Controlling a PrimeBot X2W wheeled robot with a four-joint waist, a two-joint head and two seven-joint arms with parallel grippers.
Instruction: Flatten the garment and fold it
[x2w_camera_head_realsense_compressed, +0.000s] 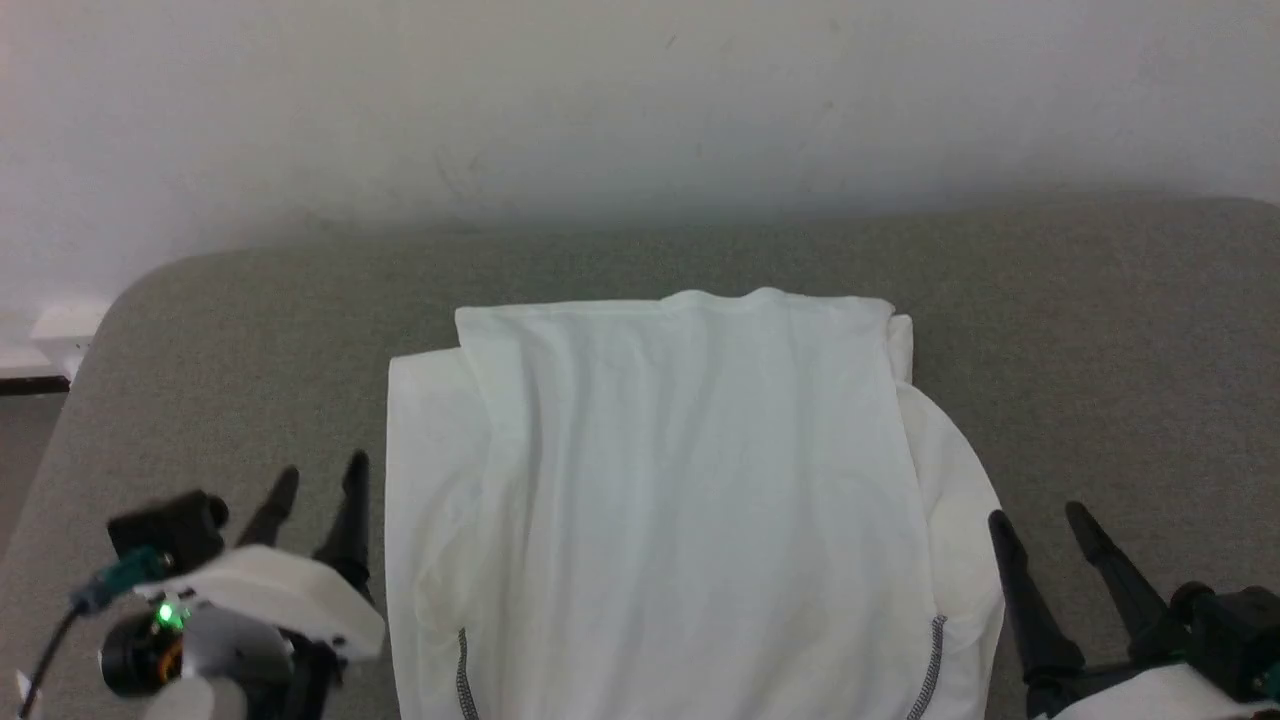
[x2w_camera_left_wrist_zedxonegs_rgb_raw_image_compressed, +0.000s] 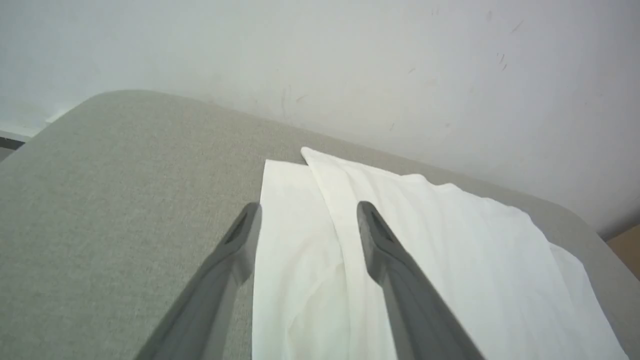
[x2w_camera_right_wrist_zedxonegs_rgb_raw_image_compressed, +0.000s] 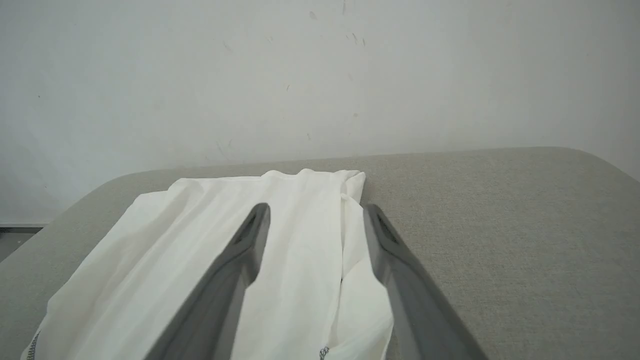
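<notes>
Garment (x2w_camera_head_realsense_compressed: 690, 500) lies on worktop (x2w_camera_head_realsense_compressed: 250, 350), sides folded in; left gripper (x2w_camera_head_realsense_compressed: 323, 465) and right gripper (x2w_camera_head_realsense_compressed: 1035, 512) flank it, jaws spread. Next, probably: pinch its near corners, fold forward.

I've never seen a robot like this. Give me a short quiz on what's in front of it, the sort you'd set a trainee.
1. True or false: the white long-sleeved stretchy garment hangs in the air between the grippers.
2. The left gripper and right gripper, each with two long dark fingers, are: A) both open, holding nothing; B) both shut on the garment; C) one open, one shut.
3. Fill in: in the head view, the grey zigzag stitching shows at the garment's ___ end (near or far from the robot).
Key: 1 false, it lies on the grey cloth-covered table; 2 A; 3 near.
</notes>
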